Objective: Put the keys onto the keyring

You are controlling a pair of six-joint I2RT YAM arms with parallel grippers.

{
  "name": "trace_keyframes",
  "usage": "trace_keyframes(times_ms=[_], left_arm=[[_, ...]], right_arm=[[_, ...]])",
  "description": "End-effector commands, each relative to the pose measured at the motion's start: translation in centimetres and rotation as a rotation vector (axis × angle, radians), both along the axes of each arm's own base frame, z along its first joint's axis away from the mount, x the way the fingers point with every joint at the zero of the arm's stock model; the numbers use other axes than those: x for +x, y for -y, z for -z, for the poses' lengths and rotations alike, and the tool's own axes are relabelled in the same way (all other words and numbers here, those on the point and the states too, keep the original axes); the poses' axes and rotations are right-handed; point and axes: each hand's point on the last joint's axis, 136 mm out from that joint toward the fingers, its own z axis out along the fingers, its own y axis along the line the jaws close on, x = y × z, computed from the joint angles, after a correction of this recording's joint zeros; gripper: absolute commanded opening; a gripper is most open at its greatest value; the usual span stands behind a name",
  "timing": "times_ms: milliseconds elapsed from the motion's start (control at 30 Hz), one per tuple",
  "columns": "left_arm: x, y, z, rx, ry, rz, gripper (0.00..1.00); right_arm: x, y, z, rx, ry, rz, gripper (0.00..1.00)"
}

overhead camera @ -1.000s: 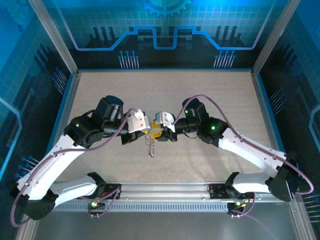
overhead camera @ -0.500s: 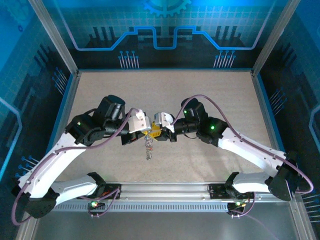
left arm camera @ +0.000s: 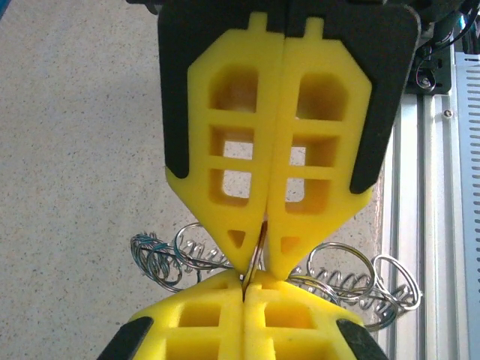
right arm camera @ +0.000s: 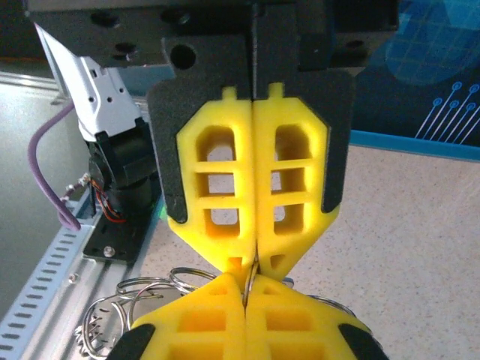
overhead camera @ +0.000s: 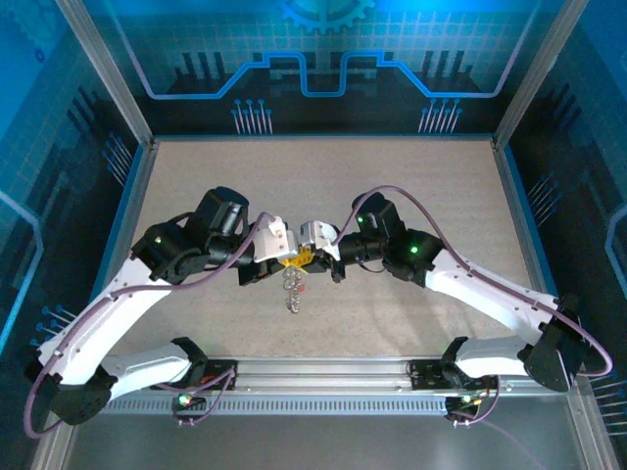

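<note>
My left gripper [overhead camera: 283, 260] and right gripper [overhead camera: 307, 259] meet tip to tip above the middle of the table. In the left wrist view the left gripper [left arm camera: 256, 259] is shut on the thin metal edge of the keyring [left arm camera: 259, 241]. The right gripper's yellow fingers [left arm camera: 225, 315] pinch the same edge from below. In the right wrist view the right gripper [right arm camera: 253, 268] is shut on that keyring [right arm camera: 248, 285]. A bunch of silvery rings and coils [overhead camera: 291, 292] hangs under both grippers. A red speck [overhead camera: 301, 290] beside it may be a key head; the keys are too small to make out.
More loose silvery loops [left arm camera: 339, 271] dangle behind the fingertips. The metal rail [overhead camera: 323, 374] with both arm bases runs along the near edge. Blue walls and an aluminium frame [overhead camera: 137, 166] enclose the speckled beige table [overhead camera: 431, 186].
The right gripper's fingers have come together on the ring. Both grippers have barely moved, and the hanging bunch of rings is in about the same spot.
</note>
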Motion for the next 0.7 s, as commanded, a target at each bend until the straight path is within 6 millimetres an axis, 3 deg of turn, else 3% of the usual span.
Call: trace_keyframes(times_ms=[0, 133, 333, 500, 567, 667], left_arm=[[-0.8, 0.5, -2.1, -0.07, 0.065, 0.053, 0.06], [-1.0, -0.2, -1.1, -0.061, 0.094, 0.037, 0.17], [-1.2, 0.0, 0.2, -0.089, 0.085, 0.031, 0.18], [-0.7, 0.9, -0.7, -0.179, 0.122, 0.029, 0.2], [-0.3, 1.2, -1.3, -0.222, 0.151, 0.013, 0.34], [0.3, 1.1, -2.0, -0.258, 0.212, -0.011, 0.39]], right_arm=[[0.0, -0.1, 0.0, 0.002, -0.002, 0.017, 0.0], [0.1, 0.5, -1.6, 0.099, -0.013, 0.032, 0.0], [0.7, 1.7, -4.0, 0.251, -0.02, 0.072, 0.0], [0.4, 1.8, -4.6, 0.274, -0.022, 0.055, 0.0], [0.4, 1.8, -5.3, 0.3, -0.003, 0.052, 0.0], [0.6, 1.8, -4.5, 0.301, -0.015, 0.065, 0.0]])
